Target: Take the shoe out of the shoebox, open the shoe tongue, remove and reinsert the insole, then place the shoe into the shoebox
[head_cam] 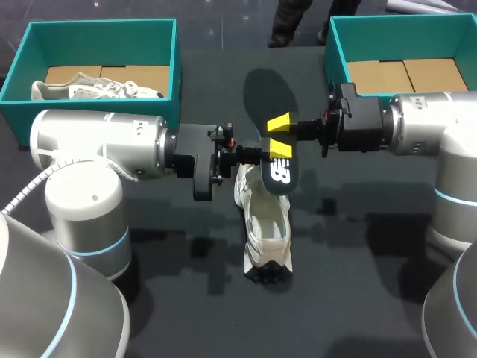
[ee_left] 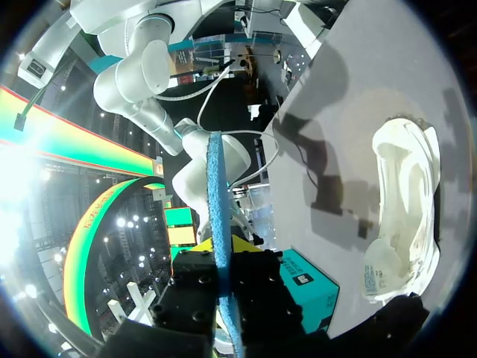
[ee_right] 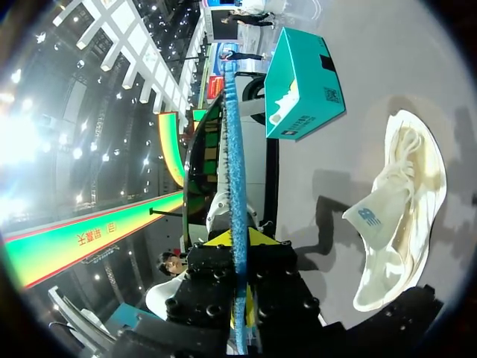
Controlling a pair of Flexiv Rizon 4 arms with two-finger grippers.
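Pinching the insole (head_cam: 270,97) from two sides, both arms meet over the middle of the table (head_cam: 350,246). The right fingers (head_cam: 279,123) are clamped on it around mid-length. The left fingers (head_cam: 250,155) grip its edge from the opposite side, nearer the logo end. Each wrist view shows the insole edge-on (ee_left: 217,194) (ee_right: 233,149), running straight out between that arm's fingers with yellow tips tight on both faces. So neither pair is spread.

The insole is out of the shoe (head_cam: 267,235) and in the air. The shoe lies on the table directly below both pairs of fingers, opening up, touched by neither (ee_left: 402,209) (ee_right: 406,201). My guess is the two-sided hold keeps the floppy insole stiff and steerable, or it's a handover so one arm can regrip for reinsertion. Parked right over the shoe's mouth, it has a short way down.

Removal looks done; reinsertion not yet.

The right shoebox (head_cam: 402,21) sits beyond the right fingers and shows only cardboard, likely where the shoe goes back. The left shoebox (head_cam: 100,26), beyond the left arm, holds a second shoe (head_cam: 97,91).

Risk: the insole buckles if the toe end isn't led in first.
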